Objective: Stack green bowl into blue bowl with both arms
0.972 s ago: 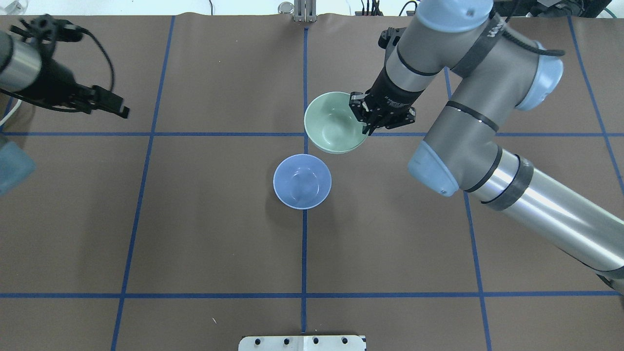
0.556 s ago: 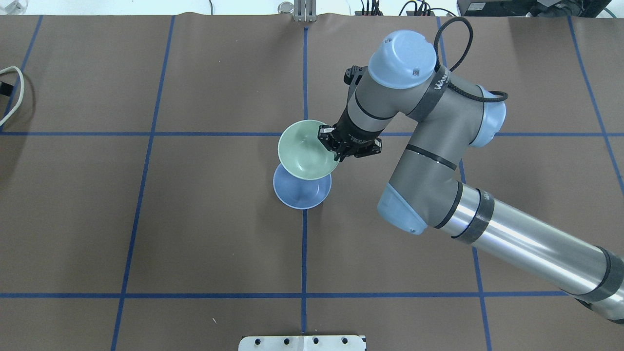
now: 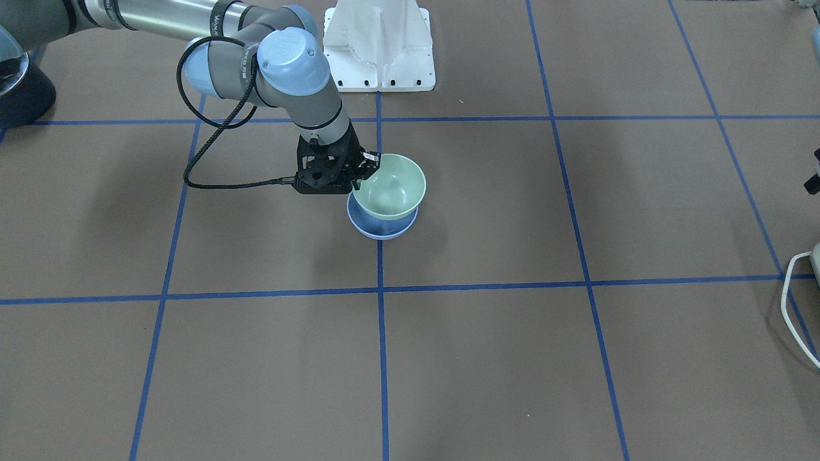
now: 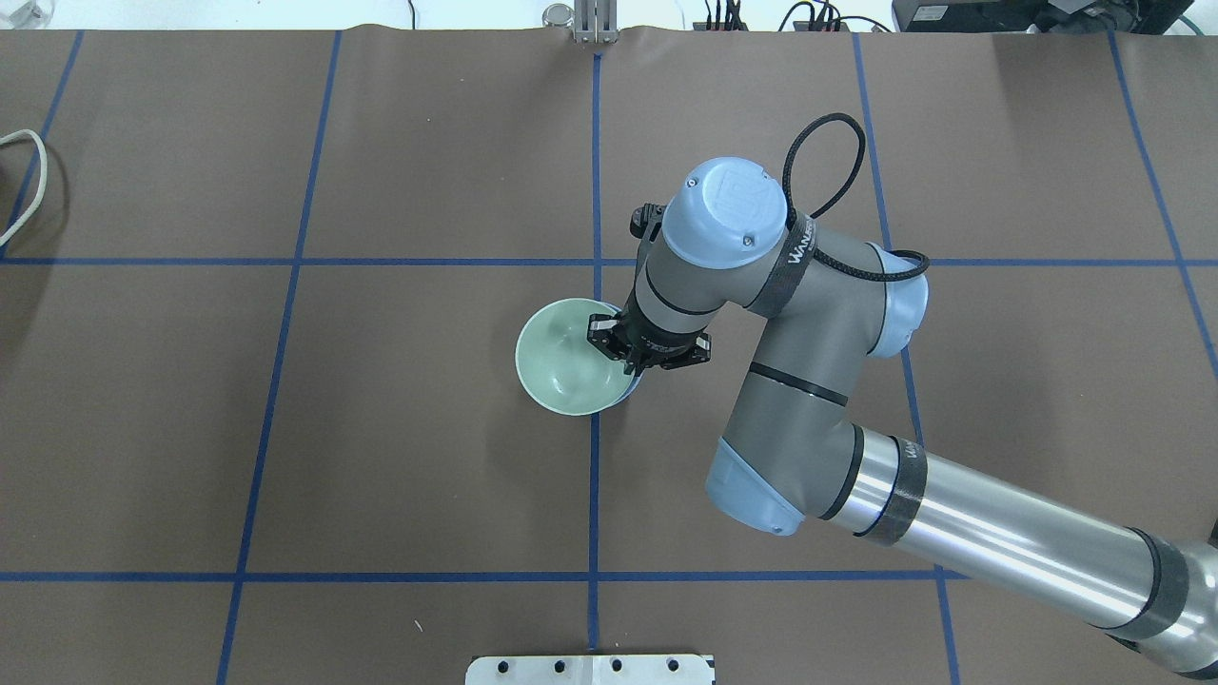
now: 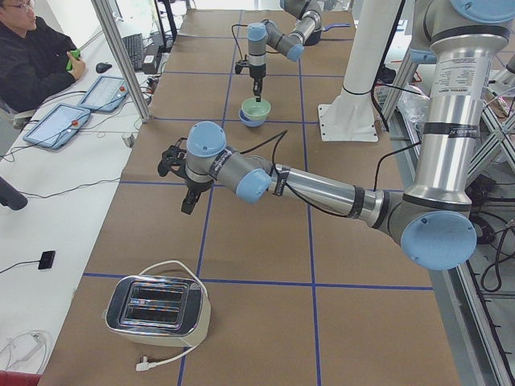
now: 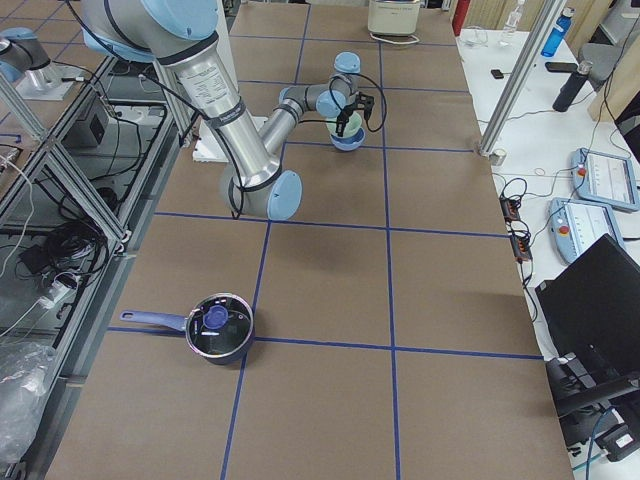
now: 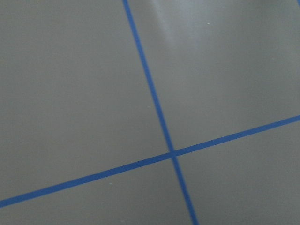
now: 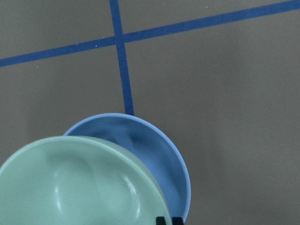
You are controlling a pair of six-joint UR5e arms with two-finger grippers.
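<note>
My right gripper (image 4: 628, 364) is shut on the rim of the green bowl (image 4: 565, 357) and holds it over the blue bowl (image 3: 382, 230) near the table's middle. In the overhead view only a sliver of the blue bowl (image 4: 635, 384) shows past the green one. The front view shows the green bowl (image 3: 391, 187) held with its rim well above the blue one's, slightly offset; I cannot tell if they touch. In the right wrist view the green bowl (image 8: 79, 187) covers the blue bowl's (image 8: 159, 159) left part. My left gripper (image 5: 187, 193) shows only in the exterior left view, far from the bowls; it is open.
A toaster (image 5: 157, 310) stands at the table's left end, with its white cable (image 4: 24, 181) at the overhead view's left edge. A lidded pot (image 6: 218, 328) stands at the right end. The white pedestal (image 3: 378, 45) is at the robot's side.
My right arm has carried the green bowl from beyond the blue bowl to over it and lower. My left arm has left the overhead view.
</note>
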